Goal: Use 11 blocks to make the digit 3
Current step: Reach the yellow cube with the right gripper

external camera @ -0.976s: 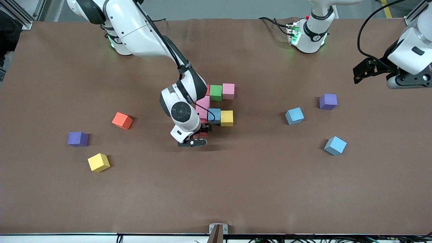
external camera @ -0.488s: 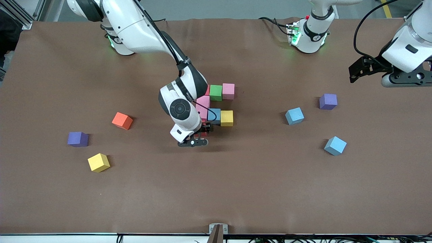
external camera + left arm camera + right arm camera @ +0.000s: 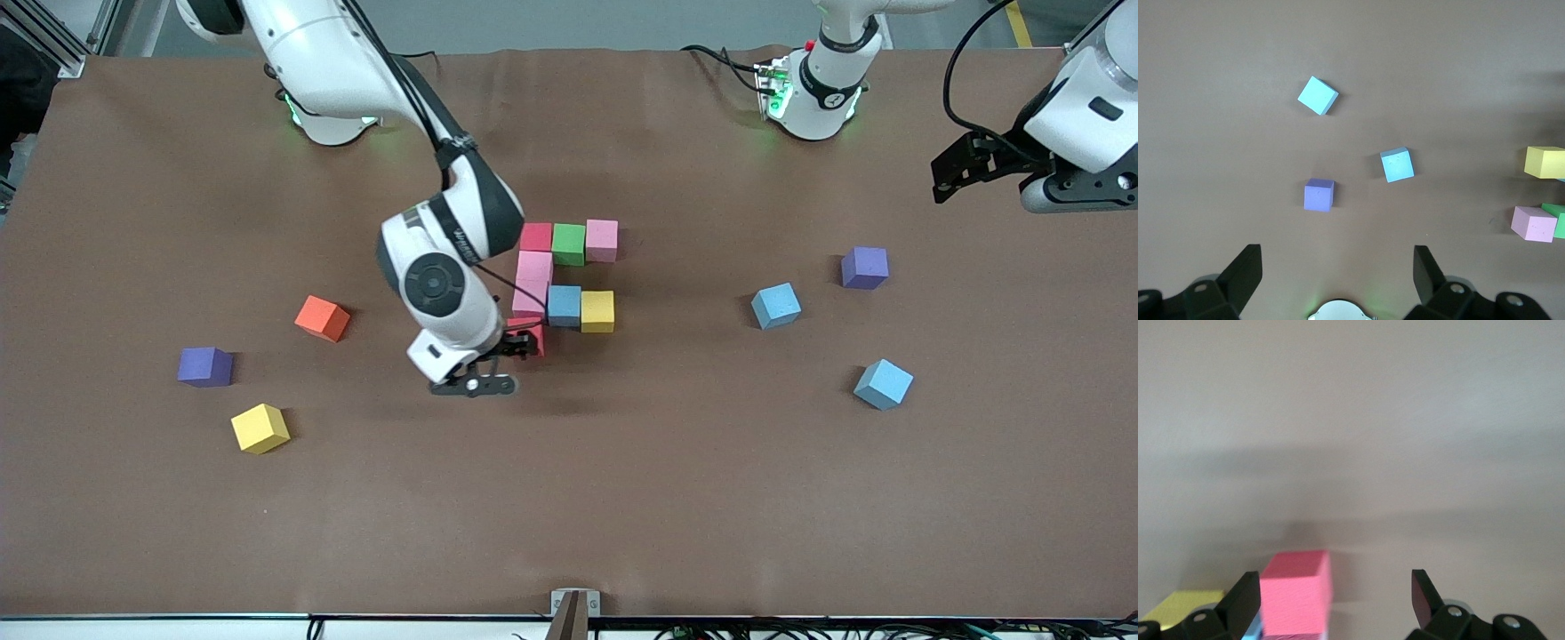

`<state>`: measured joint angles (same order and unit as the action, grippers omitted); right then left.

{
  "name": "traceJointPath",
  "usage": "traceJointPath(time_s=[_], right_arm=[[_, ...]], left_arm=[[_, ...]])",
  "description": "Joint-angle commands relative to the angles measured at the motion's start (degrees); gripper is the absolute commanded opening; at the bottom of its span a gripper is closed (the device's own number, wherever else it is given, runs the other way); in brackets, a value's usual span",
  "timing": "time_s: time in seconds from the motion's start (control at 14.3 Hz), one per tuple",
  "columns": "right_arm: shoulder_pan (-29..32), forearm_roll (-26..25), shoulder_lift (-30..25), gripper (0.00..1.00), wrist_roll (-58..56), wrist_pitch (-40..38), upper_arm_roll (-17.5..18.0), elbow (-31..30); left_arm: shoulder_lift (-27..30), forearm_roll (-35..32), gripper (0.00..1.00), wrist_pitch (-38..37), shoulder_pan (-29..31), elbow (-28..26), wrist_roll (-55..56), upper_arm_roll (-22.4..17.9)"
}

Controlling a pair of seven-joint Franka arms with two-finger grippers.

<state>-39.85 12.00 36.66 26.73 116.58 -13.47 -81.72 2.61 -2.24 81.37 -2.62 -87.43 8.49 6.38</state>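
Right gripper (image 3: 498,360) has drawn off toward the right arm's end of the table since a second ago, uncovering the red cube (image 3: 526,336) it stood over; jaws apart, nothing between them (the right wrist view shows that cube sitting free on the mat (image 3: 622,498)); I judge a placement just finished. Left gripper (image 3: 956,173) hangs over the left arm's end of the table, having shifted only slightly; jaws apart, empty; that arm waits.

The digit so far (image 3: 565,283) sits mid-table: farthest row red cube (image 3: 536,236), green (image 3: 569,244), pink (image 3: 602,240), touching; a pink cube (image 3: 534,268) then another pink (image 3: 530,298) run down the spine; middle row adds light blue (image 3: 564,305) and yellow (image 3: 597,311); the newly placed red continues the spine nearer the camera. Eight of eleven set, by my count.

Loose: two light blue cubes (image 3: 776,305) (image 3: 884,383) and one purple toward the left arm's end, one orange, one purple and one yellow cube (image 3: 260,428) toward the right arm's end; the nearest row needs three of these.
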Motion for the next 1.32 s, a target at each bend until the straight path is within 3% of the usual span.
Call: traceJointPath(time_s=[0.0, 0.21, 0.7, 1.26], right_arm=[[3.9, 0.0, -3.6, 1.00, 1.4, -3.0, -3.4, -2.2], [10.5, -0.7, -3.4, 1.00, 8.3, -2.7, -4.3, -4.0], [22.3, -0.1, -4.3, 1.00, 6.5, -1.1, -4.0, -10.3], [27.7, -0.5, -3.0, 1.00, -35.9, 12.3, -3.8, -12.8]], left_arm=[[1.3, 1.0, 1.00, -0.5, 1.0, -1.1, -0.6, 0.1], [1.5, 1.0, 1.00, -0.1, 1.0, -1.1, -0.6, 0.3], [1.4, 1.0, 1.00, 0.2, 0.9, -1.2, 0.5, 0.6], [1.1, 0.0, 1.00, 0.3, 0.5, -1.0, 0.7, 0.7]])
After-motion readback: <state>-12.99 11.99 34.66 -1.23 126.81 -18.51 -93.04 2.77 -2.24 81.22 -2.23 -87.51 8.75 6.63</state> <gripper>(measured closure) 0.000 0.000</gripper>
